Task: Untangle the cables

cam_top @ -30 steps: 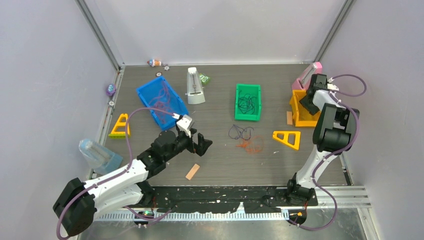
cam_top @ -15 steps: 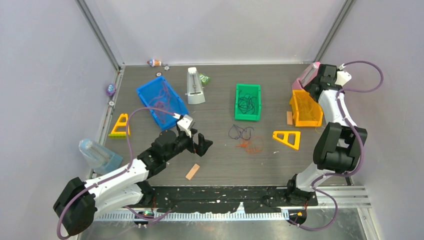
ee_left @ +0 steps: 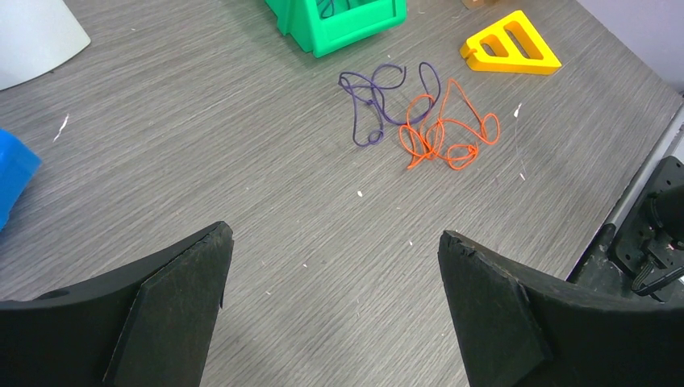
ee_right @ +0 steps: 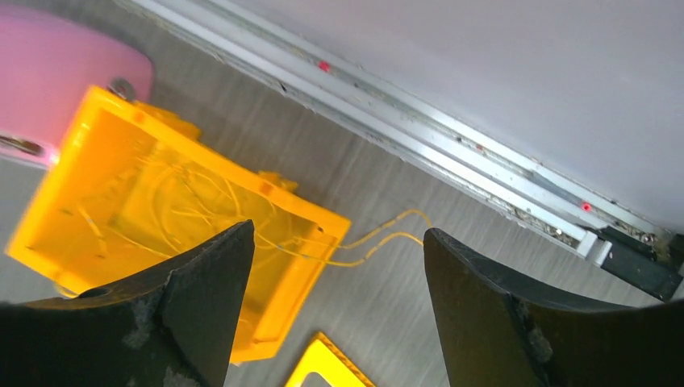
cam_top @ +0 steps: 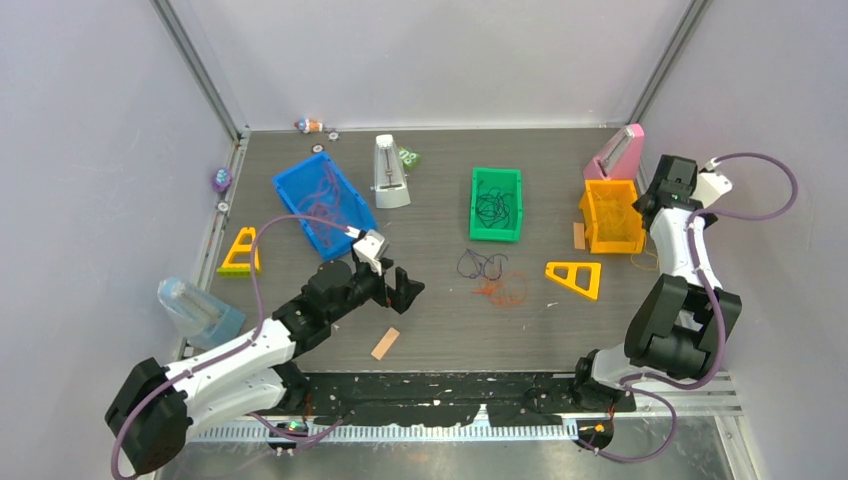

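Okay, pre-grasp: left tool point(ee_left: 335, 242) and right tool point(ee_right: 339, 234) spread, empty. Next we pinch yellow cable at orange bin.

Table point(ee_left: 202, 145): grey wood-grain laminate, matt, flecked with small white chips
Bins: green bin point(ee_left: 339, 28), blue bin point(cam_top: 308, 217), orange bin point(ee_right: 77, 201), all moulded plastic, smooth, slight sheen
Yellow triangle point(ee_left: 510, 56): plastic, smooth, low gloss
Cables: purple cable point(ee_left: 371, 97), orange cable point(ee_left: 444, 133), yellow cable point(ee_right: 379, 238), thin smooth coated wire
Stick point(cam_top: 385, 343), near centre: tan wood, matt
Rail point(ee_right: 403, 113), far right: bare brushed metal
Left gripper point(ee_left: 332, 234): fingers point(ee_left: 173, 322) black, matt, ragged-edged
Right gripper point(ee_right: 337, 230): fingers point(ee_right: 500, 322) black, matt, scuffed grey
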`<state>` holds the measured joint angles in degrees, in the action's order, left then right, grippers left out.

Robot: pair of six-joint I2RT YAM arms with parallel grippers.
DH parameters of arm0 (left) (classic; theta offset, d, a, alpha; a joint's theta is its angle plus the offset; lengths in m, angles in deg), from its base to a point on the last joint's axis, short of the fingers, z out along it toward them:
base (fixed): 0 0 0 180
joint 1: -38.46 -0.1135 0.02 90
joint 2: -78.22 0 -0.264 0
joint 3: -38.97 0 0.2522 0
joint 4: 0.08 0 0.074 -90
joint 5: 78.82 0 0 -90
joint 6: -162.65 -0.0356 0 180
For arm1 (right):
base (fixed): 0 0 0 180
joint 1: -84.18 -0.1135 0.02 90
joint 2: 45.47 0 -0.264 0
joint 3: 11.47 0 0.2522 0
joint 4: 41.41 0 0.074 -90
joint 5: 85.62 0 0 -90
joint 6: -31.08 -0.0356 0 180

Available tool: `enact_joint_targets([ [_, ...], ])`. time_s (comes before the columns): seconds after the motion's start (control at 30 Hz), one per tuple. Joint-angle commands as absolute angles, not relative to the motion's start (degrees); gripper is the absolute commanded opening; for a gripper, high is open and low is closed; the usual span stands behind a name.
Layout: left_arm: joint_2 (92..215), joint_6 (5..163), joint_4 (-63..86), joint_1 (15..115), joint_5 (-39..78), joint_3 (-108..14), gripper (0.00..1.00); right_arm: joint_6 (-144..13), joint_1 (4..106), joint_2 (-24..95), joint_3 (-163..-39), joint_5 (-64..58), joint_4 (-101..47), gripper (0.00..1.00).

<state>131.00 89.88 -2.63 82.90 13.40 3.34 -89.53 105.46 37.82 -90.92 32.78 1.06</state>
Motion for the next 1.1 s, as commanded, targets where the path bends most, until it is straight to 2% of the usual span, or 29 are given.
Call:
enact_joint_targets([
  [0.0, 128.29, 88.49, -4.33, 82.75, 13.39, 1.84, 1.00, -86.18, 104.95, 35.23, -85.97, 35.49, -2.42, 0.82],
  [0.17, 129.08, 88.90, -5.84, 82.75, 13.47, 2.65, 1.00, -78.69, 104.66, 31.87, -77.32, 34.07, -12.64, 0.81],
  [0.3, 129.63, 89.68, -2.04, 82.80, 15.77, -0.60, 1.00, -75.71, 104.43, 35.44, -79.39, 34.10, -9.33, 0.80],
  [0.5, 129.23, 89.84, -0.33, 82.75, 15.70, -0.78, 0.99, -75.90, 104.41, 37.91, -81.17, 30.62, -7.80, 0.71],
  [0.6, 128.33, 89.69, 0.77, 82.75, 15.47, -0.52, 0.99, -74.96, 104.26, 37.89, -80.82, 27.25, -8.43, 0.71],
  [0.7, 127.96, 89.78, 1.51, 82.75, 15.77, -0.73, 0.99, -72.62, 102.91, 37.91, -80.93, 26.58, -8.21, 0.77],
  [0.87, 128.56, 90.54, 3.12, 82.83, 17.76, -1.83, 0.99, -71.42, 102.62, 39.93, -82.12, 23.56, -7.75, 0.79],
  [1.07, 128.79, 90.93, 3.79, 82.84, 18.25, -2.01, 0.99, -71.84, 102.58, 43.82, -83.53, 22.92, -6.83, 0.72],
])
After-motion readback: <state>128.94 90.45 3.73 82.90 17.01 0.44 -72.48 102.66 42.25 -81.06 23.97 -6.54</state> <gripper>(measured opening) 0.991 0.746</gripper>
